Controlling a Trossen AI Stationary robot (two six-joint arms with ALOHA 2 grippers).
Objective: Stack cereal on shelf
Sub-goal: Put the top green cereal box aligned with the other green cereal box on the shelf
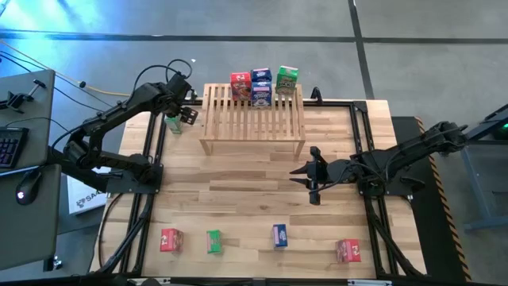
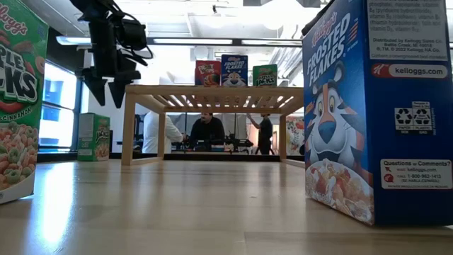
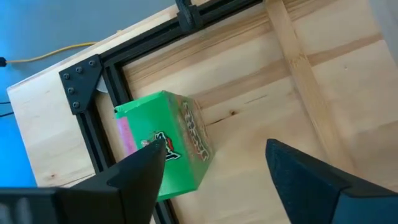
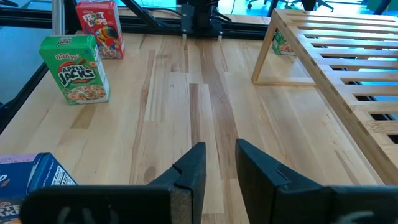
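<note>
The wooden shelf (image 1: 252, 119) stands at the table's far middle. Red (image 1: 240, 83), blue (image 1: 261, 86) and green (image 1: 287, 77) cereal boxes stand along its far edge. Another green cereal box (image 3: 165, 140) stands upright on its base on the table, left of the shelf, beside the black frame rail. My left gripper (image 3: 214, 168) hangs open just above this box, pointing steeply down, with one finger over the box and the other over bare table. My right gripper (image 4: 219, 163) hovers right of the table's middle, its fingers a narrow gap apart with nothing between them.
Several cereal boxes stand in a row at the near edge: red (image 1: 171, 239), green (image 1: 213, 241), blue (image 1: 279, 235), red (image 1: 348, 251). Black frame rails (image 1: 155, 151) run along the table's sides. People sit in the room beyond the shelf (image 2: 205, 131).
</note>
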